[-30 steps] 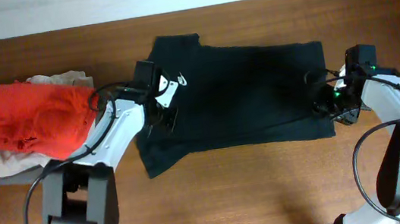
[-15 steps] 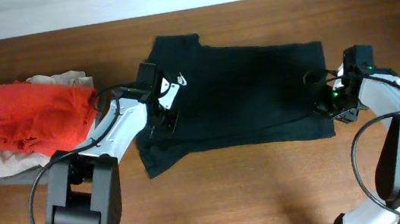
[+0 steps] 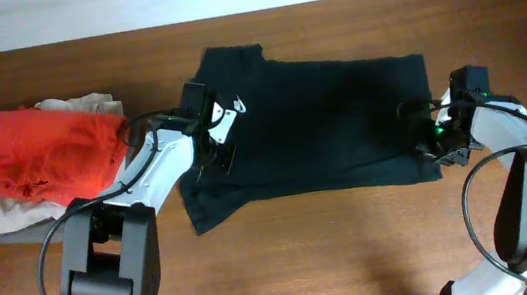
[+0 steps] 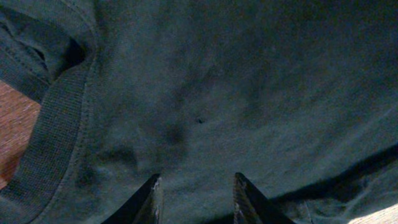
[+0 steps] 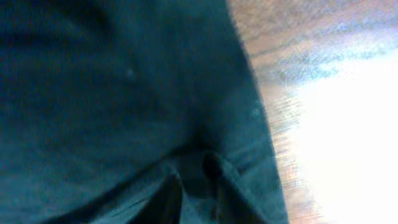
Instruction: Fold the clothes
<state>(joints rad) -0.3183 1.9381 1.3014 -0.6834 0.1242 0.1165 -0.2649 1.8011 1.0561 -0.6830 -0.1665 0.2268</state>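
**Two Arms at Either End of a Black Shirt**

A black soft-fabric T-shirt is lying spread across the middle of a brown wooden table. Its neck end is pointing toward the left arm and its bottom hem toward the right arm. A small white logo is showing on the chest, just beside the left arm's wrist. One sleeve is reaching toward the far edge of the table and the other is trailing toward the near edge.

The left gripper is resting on the shirt near the ribbed collar. Its two fingers are standing apart, with dark cloth lying between them. The left wrist view is not showing whether they are pinching any of that cloth.

At the opposite end, the right gripper is sitting at the hem, close to the corner nearest the arm. Its fingers are drawn close together, and a small puckered fold of the black fabric is bunching between them. Bare wood is showing just past the hem, under a bright glare.

Well apart from the shirt, at the table's left end, a red crumpled garment is sitting on top of beige and grey folded garments.
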